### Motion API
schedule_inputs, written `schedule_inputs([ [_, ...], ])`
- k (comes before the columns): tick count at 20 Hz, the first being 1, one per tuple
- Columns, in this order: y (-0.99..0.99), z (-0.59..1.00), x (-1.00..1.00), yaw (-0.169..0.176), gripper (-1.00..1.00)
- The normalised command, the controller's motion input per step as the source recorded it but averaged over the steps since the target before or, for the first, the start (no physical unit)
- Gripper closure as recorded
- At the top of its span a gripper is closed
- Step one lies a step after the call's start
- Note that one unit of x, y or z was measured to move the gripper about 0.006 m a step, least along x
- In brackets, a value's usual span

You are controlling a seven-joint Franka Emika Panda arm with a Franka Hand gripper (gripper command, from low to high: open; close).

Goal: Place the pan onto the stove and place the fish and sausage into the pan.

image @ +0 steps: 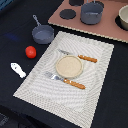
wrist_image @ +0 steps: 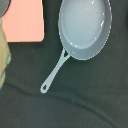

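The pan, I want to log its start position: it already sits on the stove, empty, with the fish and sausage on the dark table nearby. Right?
Not quite. The pan is not on the stove; it sits on the dark table beside the placemat, as the exterior view shows. The rest holds: the pan is empty, and the fish and sausage lie on the table nearby.

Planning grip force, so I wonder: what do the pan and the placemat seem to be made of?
The pan looks like smooth, glossy metal or hard plastic: its inside shows soft highlights. The placemat looks like woven fibre or fabric, matte, with a fine ribbed pattern. Neither is certain.
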Motion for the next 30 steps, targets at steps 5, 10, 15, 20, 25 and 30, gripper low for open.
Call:
schedule_inputs([
  [5, -0.16, -0.33, -0.04, -0.030, -1.00],
  [10, -0.10, -0.59, -0.13, -0.066, -1.00],
  [15, -0.25, -0.45, -0.29, -0.074, -1.00],
  [20, -0.34, -0.41, -0.40, -0.058, -1.00],
  [25, -0.40, -0.41, -0.44, -0.051, -1.00],
  [30, -0.26, -0.49, -0.52, -0.043, -1.00],
])
